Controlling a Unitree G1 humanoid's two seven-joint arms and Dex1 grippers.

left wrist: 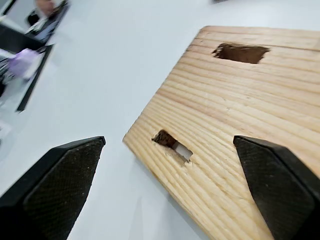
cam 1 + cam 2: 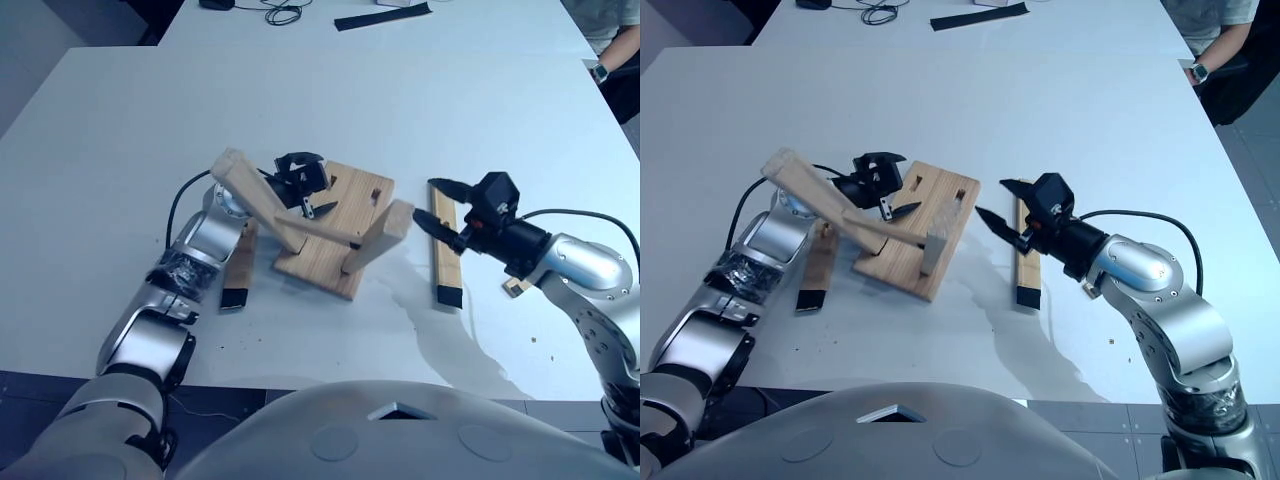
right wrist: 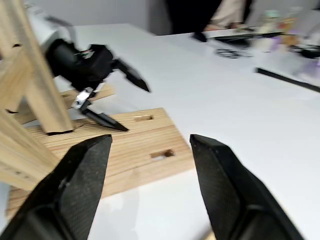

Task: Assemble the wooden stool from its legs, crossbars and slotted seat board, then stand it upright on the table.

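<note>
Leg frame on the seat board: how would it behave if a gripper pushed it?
Probably steady: the leg frame's leg ends sit in the seat board's slots, though the left gripper beside it is open. Likely stiff: solid wooden bars joined together.

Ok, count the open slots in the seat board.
2, both along the seat board's far edge: one slot on the left, the other to its right. The leg frame on it may hide more.

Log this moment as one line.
left claw: open, over seat board | right claw: open, by loose leg | leg frame: plugged into seat board | assembly: unfinished
</note>
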